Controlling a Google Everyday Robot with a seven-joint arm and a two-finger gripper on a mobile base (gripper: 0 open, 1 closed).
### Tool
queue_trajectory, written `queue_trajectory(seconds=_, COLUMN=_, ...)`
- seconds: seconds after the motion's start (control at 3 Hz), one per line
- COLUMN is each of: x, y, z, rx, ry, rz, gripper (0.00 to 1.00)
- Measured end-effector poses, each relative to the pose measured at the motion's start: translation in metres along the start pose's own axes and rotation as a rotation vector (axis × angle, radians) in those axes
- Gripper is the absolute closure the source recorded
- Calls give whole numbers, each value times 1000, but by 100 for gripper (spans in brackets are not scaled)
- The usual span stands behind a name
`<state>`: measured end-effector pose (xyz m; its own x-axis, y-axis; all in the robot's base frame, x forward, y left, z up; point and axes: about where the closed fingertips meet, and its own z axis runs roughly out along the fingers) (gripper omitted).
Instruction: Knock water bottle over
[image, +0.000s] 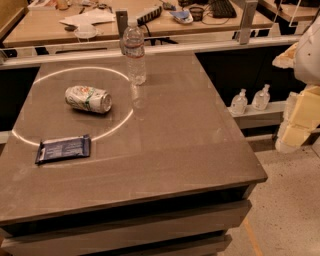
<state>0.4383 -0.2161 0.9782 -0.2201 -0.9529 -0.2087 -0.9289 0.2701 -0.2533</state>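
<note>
The water bottle (134, 52) is clear ribbed plastic with a white cap and a white label band. It stands upright at the far middle of the grey-brown table (165, 145). My gripper (299, 112) is at the right edge of the view with the cream and white arm parts. It is off the table's right side, well to the right of the bottle and nearer than it, touching nothing on the table.
A crushed white-green soda can (88, 98) lies on its side left of the bottle. A dark blue snack packet (63, 149) lies flat near the left front. Two small pump bottles (249, 100) stand on a ledge to the right. A cluttered desk (150, 17) is behind.
</note>
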Motion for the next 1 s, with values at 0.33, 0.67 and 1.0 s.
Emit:
queue_trajectory(seconds=0.33, x=0, y=0, z=0, rx=0, ry=0, rz=0, gripper=0)
queue_trajectory(seconds=0.67, x=-11, y=-24, z=5, rx=10, ry=-187, rz=17, gripper=0)
queue_trajectory(seconds=1.0, x=-20, y=-57, z=14, rx=50, ry=-424, rz=55, gripper=0)
